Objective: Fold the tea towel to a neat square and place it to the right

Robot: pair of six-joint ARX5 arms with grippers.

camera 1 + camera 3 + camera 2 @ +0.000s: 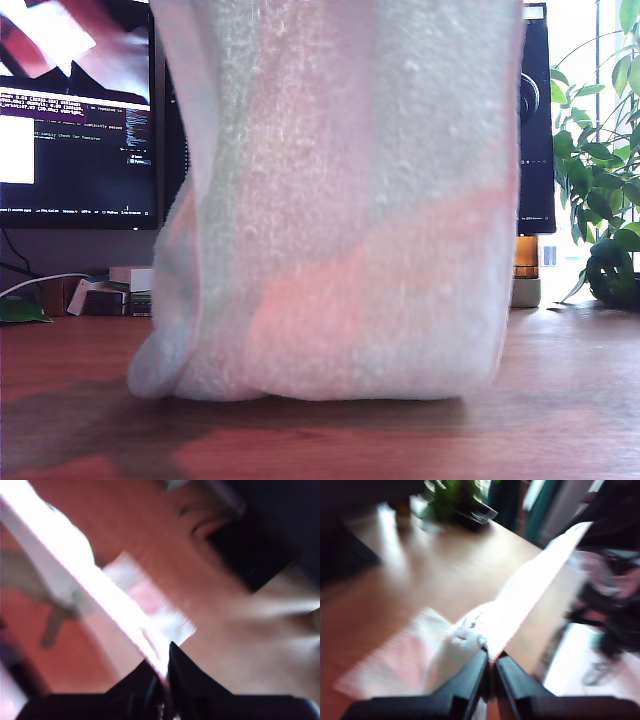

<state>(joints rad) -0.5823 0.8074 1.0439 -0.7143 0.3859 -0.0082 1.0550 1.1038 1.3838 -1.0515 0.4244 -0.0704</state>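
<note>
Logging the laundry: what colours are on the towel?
Pale pink, white and mint-green blocks on the towel, clearest in the exterior view.

text: none legible | monitor [75, 120] — terminal lines too small to read

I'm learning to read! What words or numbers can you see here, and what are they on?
Black computer monitor: lines of small white and coloured text, too small and blurred to read.
Small boxes under the monitor: print too small to read.
Fluffy pink, white and mint checked tea towel: no writing visible.
Nothing can be quoted.
</note>
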